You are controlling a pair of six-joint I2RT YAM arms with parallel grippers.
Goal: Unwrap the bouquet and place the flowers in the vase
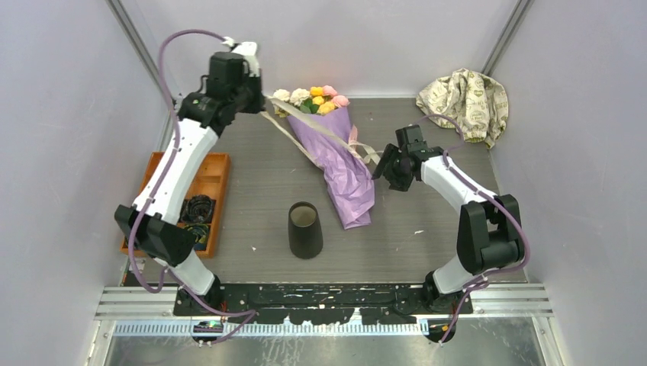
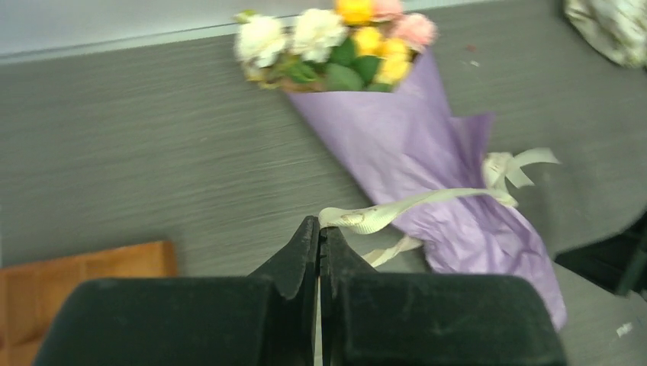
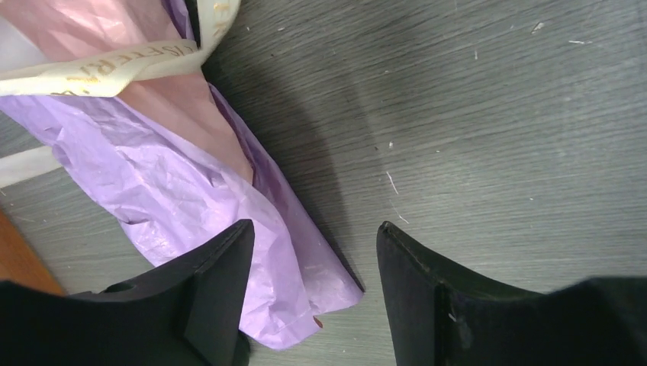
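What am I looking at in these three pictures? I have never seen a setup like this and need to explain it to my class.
These are two robot arms bolted to the near edge of a table, each ending in two fingers. The wide picture looks down from above and behind the arms. The other two come from a camera on each wrist.

On the table lie a bouquet wrapped in purple paper, an upright black vase, a wooden tray on the left and a crumpled cloth at the far right.

The left arm's fingers are shut on the bouquet's beige ribbon, which stretches from them to the wrapping. The right arm's fingers stand open beside the wrapping, holding nothing.
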